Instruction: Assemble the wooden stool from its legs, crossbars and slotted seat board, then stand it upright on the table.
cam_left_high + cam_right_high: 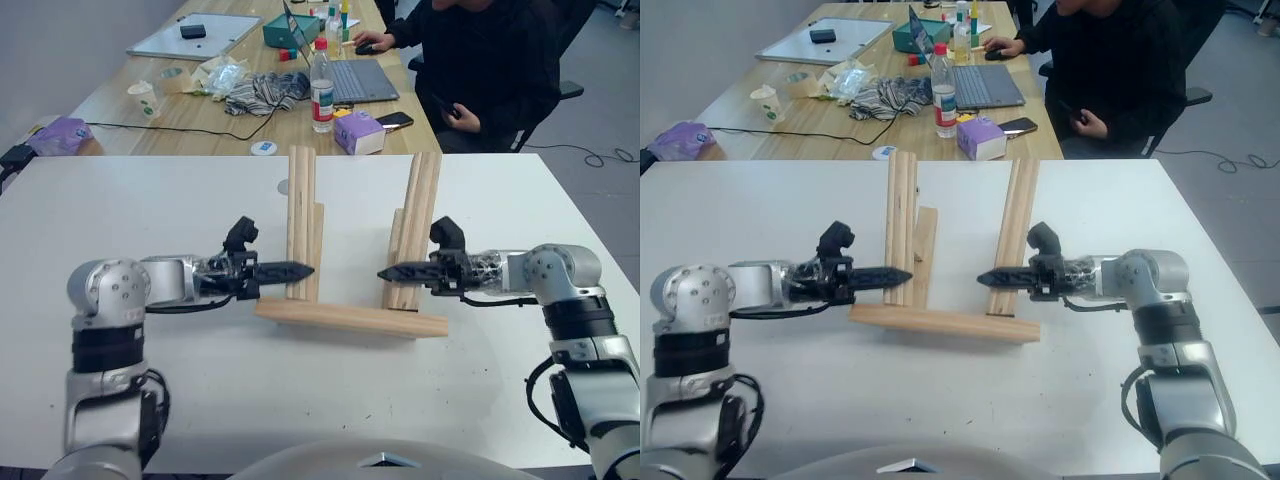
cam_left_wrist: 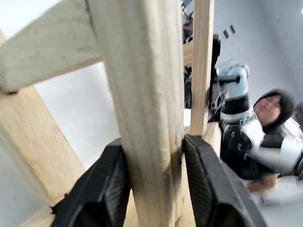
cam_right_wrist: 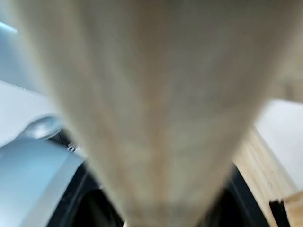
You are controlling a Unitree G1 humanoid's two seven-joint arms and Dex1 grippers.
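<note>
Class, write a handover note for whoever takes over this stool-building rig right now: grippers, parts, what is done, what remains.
Left gripper: shut on the left leg frame, near its base.
Right gripper: shut on the right leg frame, also low.
Parts: both frames meet the seat board, which stands on its edge on the white table, legs pointing away from the robot.
Done: legs appear seated in the board.
Left: stand the stool upright.
</note>
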